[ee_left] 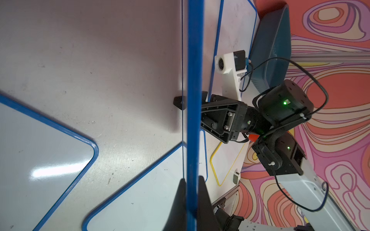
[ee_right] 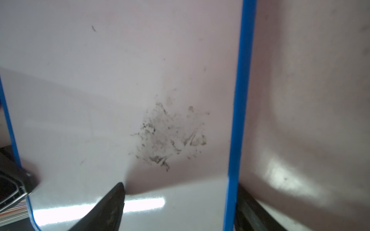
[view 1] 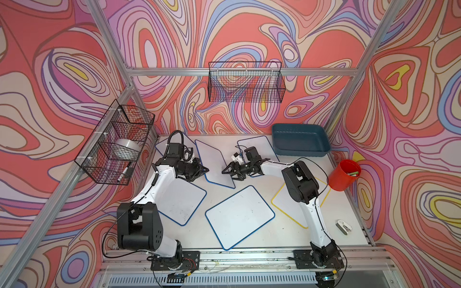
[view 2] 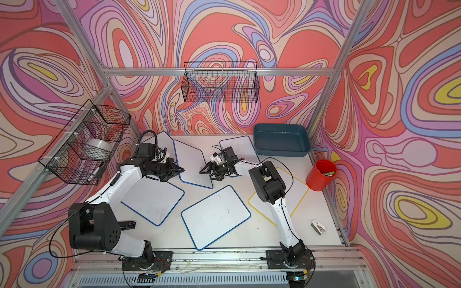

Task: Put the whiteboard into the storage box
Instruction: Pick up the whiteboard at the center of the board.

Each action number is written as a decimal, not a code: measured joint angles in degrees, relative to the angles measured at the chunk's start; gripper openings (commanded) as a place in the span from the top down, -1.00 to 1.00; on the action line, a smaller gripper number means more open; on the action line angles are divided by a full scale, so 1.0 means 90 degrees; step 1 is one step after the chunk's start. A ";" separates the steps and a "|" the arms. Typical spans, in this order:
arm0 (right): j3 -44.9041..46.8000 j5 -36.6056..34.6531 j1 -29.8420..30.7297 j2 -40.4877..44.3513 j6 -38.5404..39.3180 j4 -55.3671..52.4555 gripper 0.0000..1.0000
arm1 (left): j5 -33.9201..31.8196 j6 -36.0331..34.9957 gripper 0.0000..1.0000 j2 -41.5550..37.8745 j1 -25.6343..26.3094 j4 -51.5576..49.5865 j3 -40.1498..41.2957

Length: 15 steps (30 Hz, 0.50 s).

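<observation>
In the far right corner of the white tabletop (view 1: 321, 224) sits the single storage box (view 1: 300, 144), a shallow dark teal plastic tray with rounded corners. I count six flat rectangular whiteboards: five are rimmed in blue, and one is a yellow-rimmed whiteboard (view 1: 280, 202). There are two black wire baskets, a back-wall basket (view 1: 245, 83) and a left-wall basket (view 1: 114, 142). One round red bucket (view 1: 343, 174) stands just to the near side of the box.

The tilted whiteboard (view 1: 214, 162), blue-rimmed, is raised on a slant well to the left of the box, between the two grippers. Both top views give the layout but not the grip. The left wrist view sees the board edge-on, and its blue rim (ee_left: 193, 80) runs between the black fingers of the left gripper (ee_left: 192, 200), which are pinched onto it. The right wrist view shows the board's face (ee_right: 120, 80), with a grey smudge of old ink. There the right gripper (ee_right: 180, 200) has its jaws wide apart, and the rim passes between them close to one finger; I cannot tell whether they touch.

Both arms reach out from the near rail with elbows bent. Their wrists turn inward, so the grippers face each other across the board.
</observation>
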<state>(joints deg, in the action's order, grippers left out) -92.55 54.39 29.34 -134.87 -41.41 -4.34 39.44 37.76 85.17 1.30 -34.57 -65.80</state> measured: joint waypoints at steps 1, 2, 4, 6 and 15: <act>0.0010 -0.0010 0.0002 0.0010 0.0002 -0.0019 -0.67 | 0.0015 -0.0002 1.00 -0.0046 -0.0039 0.0000 0.0017; 0.0027 -0.0015 0.0002 0.0022 0.0010 -0.0029 -0.67 | 0.0029 -0.0002 1.00 -0.0095 -0.0095 0.0000 0.0034; 0.0073 -0.0034 0.0005 0.0066 0.0022 -0.0046 -0.67 | 0.0070 -0.0010 1.00 -0.0194 -0.0206 -0.0002 0.0039; 0.0214 -0.0117 0.0005 0.0182 0.0019 -0.0053 -0.67 | 0.0155 -0.0022 1.00 -0.0299 -0.0347 0.0007 0.0070; 0.0328 -0.0391 -0.0126 0.0716 0.0034 -0.0631 -0.66 | 0.1156 0.0168 1.00 -0.0731 -0.0947 0.0522 0.0610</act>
<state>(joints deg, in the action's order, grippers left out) -89.60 50.87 28.21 -128.42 -41.10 -10.02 49.84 39.27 78.59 -7.22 -29.87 -60.31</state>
